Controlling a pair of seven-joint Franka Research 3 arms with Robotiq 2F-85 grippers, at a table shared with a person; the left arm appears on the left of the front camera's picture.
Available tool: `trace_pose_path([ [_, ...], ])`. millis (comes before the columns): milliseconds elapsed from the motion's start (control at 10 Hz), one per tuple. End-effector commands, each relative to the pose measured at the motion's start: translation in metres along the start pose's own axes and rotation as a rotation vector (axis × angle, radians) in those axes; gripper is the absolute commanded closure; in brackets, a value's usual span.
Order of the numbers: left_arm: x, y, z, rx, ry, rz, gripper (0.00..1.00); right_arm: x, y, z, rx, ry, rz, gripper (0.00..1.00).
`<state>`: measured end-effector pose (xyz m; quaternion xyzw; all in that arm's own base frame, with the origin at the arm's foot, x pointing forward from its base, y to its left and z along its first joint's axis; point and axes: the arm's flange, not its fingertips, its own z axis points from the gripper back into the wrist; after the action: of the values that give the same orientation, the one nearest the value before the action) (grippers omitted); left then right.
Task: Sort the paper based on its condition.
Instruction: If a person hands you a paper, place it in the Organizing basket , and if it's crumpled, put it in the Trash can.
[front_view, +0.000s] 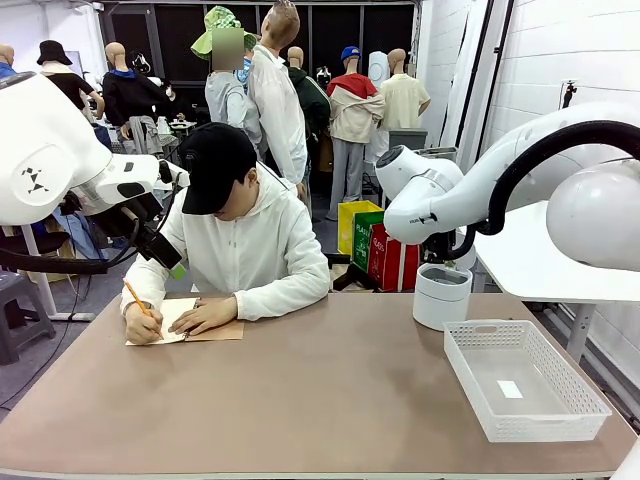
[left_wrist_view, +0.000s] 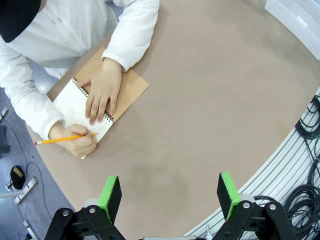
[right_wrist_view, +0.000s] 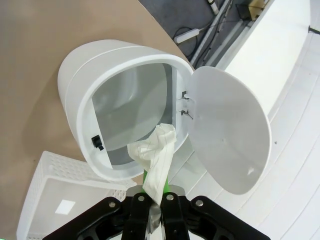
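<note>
The crumpled paper (right_wrist_view: 157, 150) is pinched tight in the right gripper (right_wrist_view: 154, 194) — its long axis running on from the jaws straight toward the open bin (right_wrist_view: 80, 90) at the worktop's back edge, right of centre. The left gripper (left_wrist_view: 170, 196), spread wide and empty, hovers well apart.

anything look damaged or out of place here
Yes: the paper pinched in the right gripper is crumpled and twisted rather than flat. It hangs at the mouth of the white bin, whose lid is swung open. Nothing else looks odd.
</note>
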<state>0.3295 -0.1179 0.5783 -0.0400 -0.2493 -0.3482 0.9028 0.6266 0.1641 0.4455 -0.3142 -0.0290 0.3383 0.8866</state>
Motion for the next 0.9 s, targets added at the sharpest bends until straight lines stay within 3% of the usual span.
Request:
trace_pose_path([
  [0,-0.0002,0.0003,0.0006,-0.018,-0.006,-0.006,0.0,0.0103,-0.0012,-0.007,-0.049,-0.016,-0.043,0.72],
  [300,-0.0002,0.0003,0.0006,-0.018,-0.006,-0.006,0.0,0.0139,0.0007,-0.0085,-0.039,-0.022,-0.035,0.13],
  [400,-0.0002,0.0003,0.0006,-0.018,-0.006,-0.006,0.0,0.0136,0.0006,-0.0088,-0.034,-0.018,-0.035,0.0],
  [800,-0.0002,0.0003,0.0006,-0.018,-0.006,-0.006,0.0,0.0128,-0.0019,-0.0059,-0.026,-0.002,-0.045,0.0],
])
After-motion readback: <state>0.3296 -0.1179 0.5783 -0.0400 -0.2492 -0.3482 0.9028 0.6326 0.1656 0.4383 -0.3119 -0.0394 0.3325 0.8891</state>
